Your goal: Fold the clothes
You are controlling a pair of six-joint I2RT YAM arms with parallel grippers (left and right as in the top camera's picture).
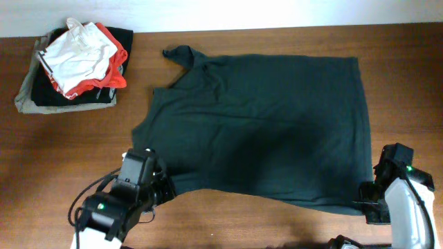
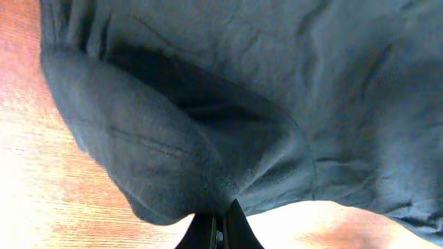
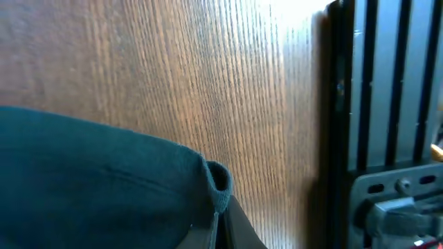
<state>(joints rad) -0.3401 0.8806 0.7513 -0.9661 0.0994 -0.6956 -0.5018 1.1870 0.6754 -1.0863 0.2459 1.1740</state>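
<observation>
Your left gripper (image 2: 216, 227) and right gripper (image 3: 220, 223) each pinched the shirt's (image 1: 263, 131) near edge, seemingly by little cloth; a fast lift could have slipped either corner free.

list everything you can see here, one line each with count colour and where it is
T-shirt: one, dark green, spread out mid-table
white garment: one, white with red-orange trim, top of the pile at the far left corner
black garment: one, black, in that pile under the white one
grey-khaki garment: one, grey-khaki, bottom of the pile
table: one, brown wood, under everything
left hand: one, black, near left, shut on the T-shirt's edge
right hand: one, black, near right, shut on the T-shirt's corner
</observation>
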